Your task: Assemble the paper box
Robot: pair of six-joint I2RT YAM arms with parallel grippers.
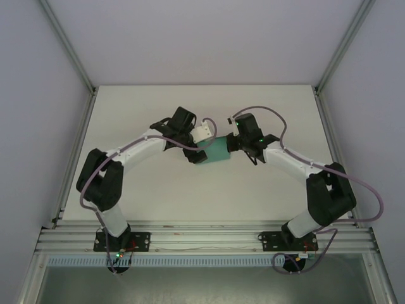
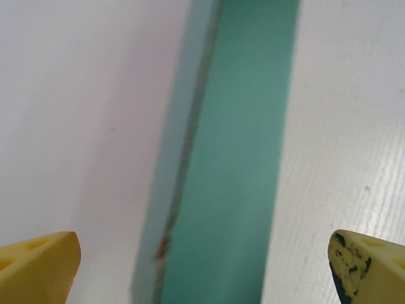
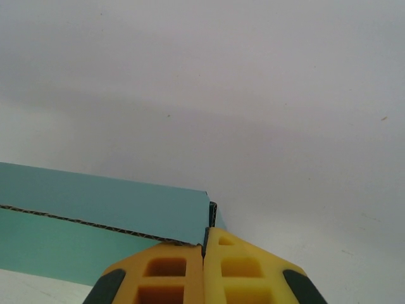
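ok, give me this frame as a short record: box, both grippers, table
box: teal card, folded, mid-table between the two arms
left gripper: open, jaws wide to either side of the box, not touching it
right gripper: shut, pinching the box's edge near a corner
table: white
assembly: cannot tell how far along

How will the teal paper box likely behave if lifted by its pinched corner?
Probably light: the paper box is thin card, its fluted cut edge visible. Likely to sag or twist, since the jaws of the right gripper pinch only one corner. Pushed, it would probably slide, not roll: flat sides, smooth table.
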